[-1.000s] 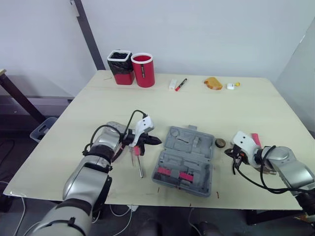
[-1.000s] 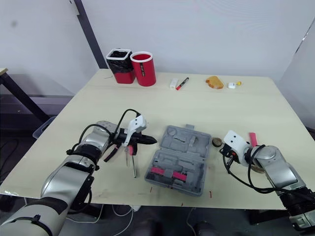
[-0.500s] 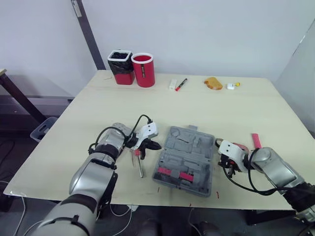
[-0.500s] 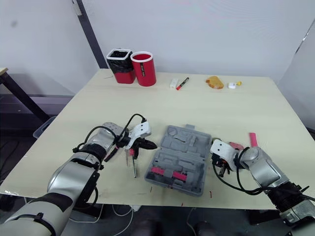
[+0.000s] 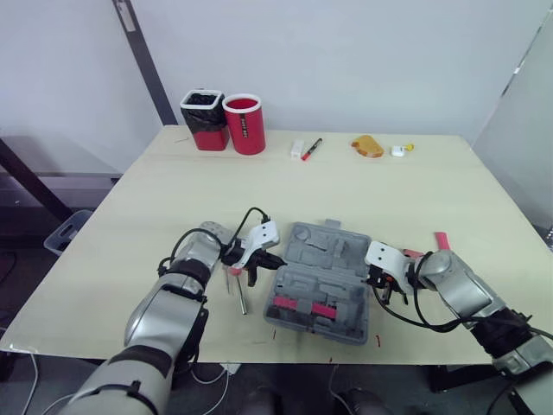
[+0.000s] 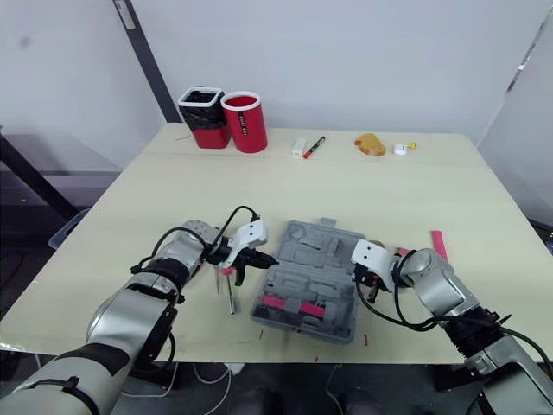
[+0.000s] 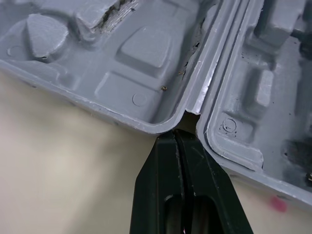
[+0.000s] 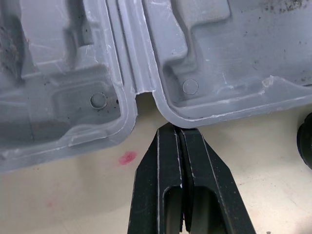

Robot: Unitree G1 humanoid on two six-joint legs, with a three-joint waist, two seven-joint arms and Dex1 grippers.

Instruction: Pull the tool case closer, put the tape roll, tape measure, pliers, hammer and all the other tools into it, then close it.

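Forearms reach low over the tabletop (image 5: 346,190) in the head views, both angled inward at the open grey tool case (image 5: 327,281), which lies near the front edge. The left gripper (image 5: 278,259) is at its left side and the right gripper (image 5: 376,278) at its right.

In the left wrist view, the left gripper's fingers are pressed together and empty, with the tips at the notch between the case halves.

In the right wrist view, the right gripper's fingers are likewise closed and empty, with the tips against one half's rim beside that notch.

We seem to be in a bare lab or test room: plain white wall (image 5: 389,60), pale wooden tabletop (image 5: 346,199), a red cup (image 5: 244,125) and a black-lined bin (image 5: 200,121) at its far edge.
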